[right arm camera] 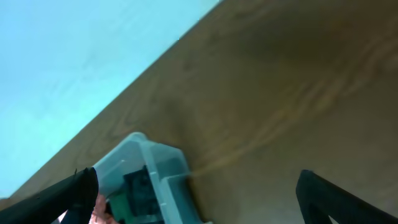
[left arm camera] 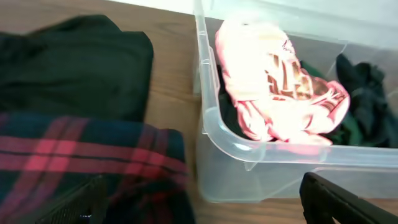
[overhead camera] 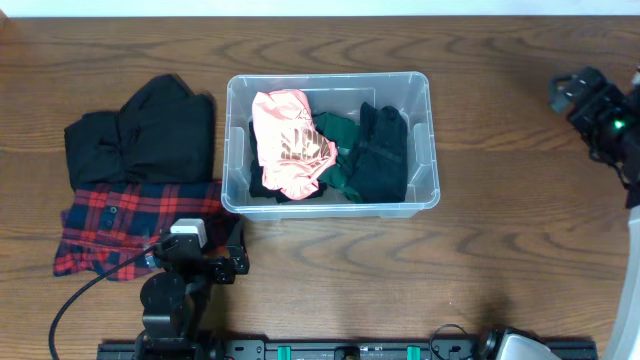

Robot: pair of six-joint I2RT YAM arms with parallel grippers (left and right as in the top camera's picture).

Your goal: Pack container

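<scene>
The container (overhead camera: 430, 130), a clear plastic bin, stands mid-table and holds a pink garment (overhead camera: 288, 140), a green one (overhead camera: 340, 150) and a black one (overhead camera: 382, 152). It shows in the left wrist view (left arm camera: 236, 168) and partly in the right wrist view (right arm camera: 165, 180). A black garment (overhead camera: 140, 130) and a red plaid shirt (overhead camera: 120, 225) lie left of it. My left gripper (overhead camera: 200, 262) is open and empty, over the plaid shirt's (left arm camera: 93, 162) front edge beside the bin's front left corner. My right gripper (overhead camera: 590, 105) is open and empty, far right of the bin.
The wooden table (overhead camera: 500, 260) stretches around the bin. A black cable (overhead camera: 80, 295) runs from the left arm across the front left. The arm rail lies along the front edge (overhead camera: 350, 350).
</scene>
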